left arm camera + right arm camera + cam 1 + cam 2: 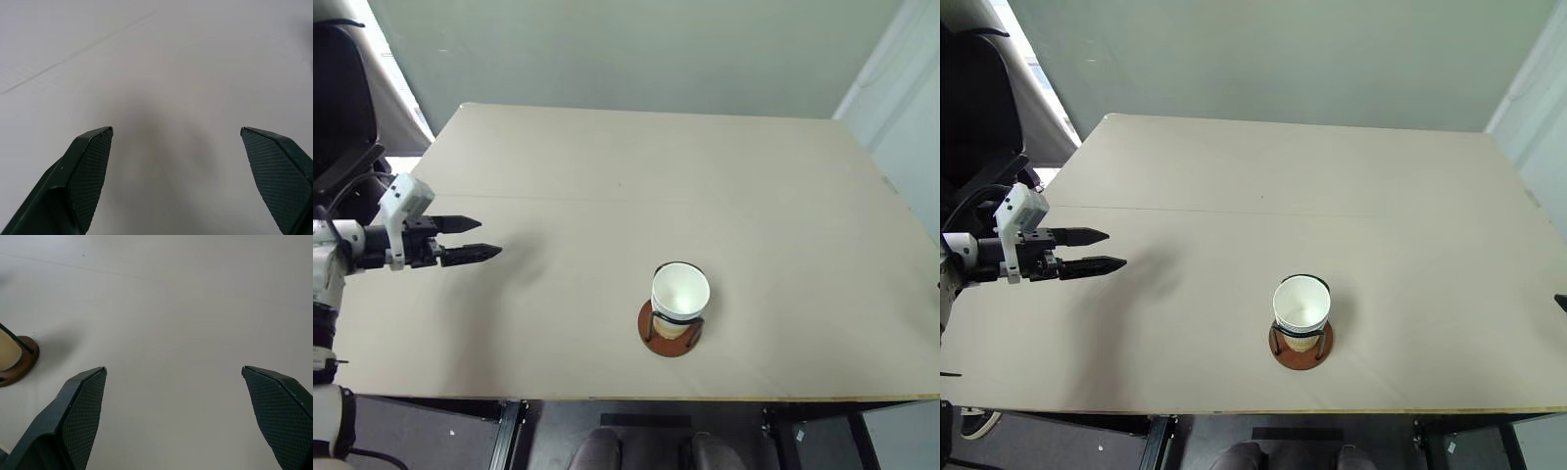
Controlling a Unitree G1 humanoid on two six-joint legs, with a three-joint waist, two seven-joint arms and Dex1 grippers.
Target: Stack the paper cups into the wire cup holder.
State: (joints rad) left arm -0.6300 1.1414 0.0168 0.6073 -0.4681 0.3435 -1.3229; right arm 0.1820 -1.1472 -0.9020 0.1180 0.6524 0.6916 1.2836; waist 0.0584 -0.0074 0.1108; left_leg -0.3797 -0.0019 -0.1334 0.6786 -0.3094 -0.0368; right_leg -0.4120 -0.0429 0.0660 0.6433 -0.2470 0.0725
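Head view: the pale desk [607, 186] lies broad and bare, the paper cups [680, 294] nested in the wire cup holder [671, 338] near its front edge. The left gripper [481, 238] hovers well apart at the left edge, fingers spread. Right wrist view: the right gripper [173, 374] has its fingers spread over bare desk beside the holder.

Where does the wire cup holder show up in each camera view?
Left eye: cup holder near the table's front edge, a little right of centre, cups inside.
Right eye: same spot.
Left wrist: bare table.
Right wrist: its wooden base at the picture's edge.
Shared landmark: the seam line across the table.
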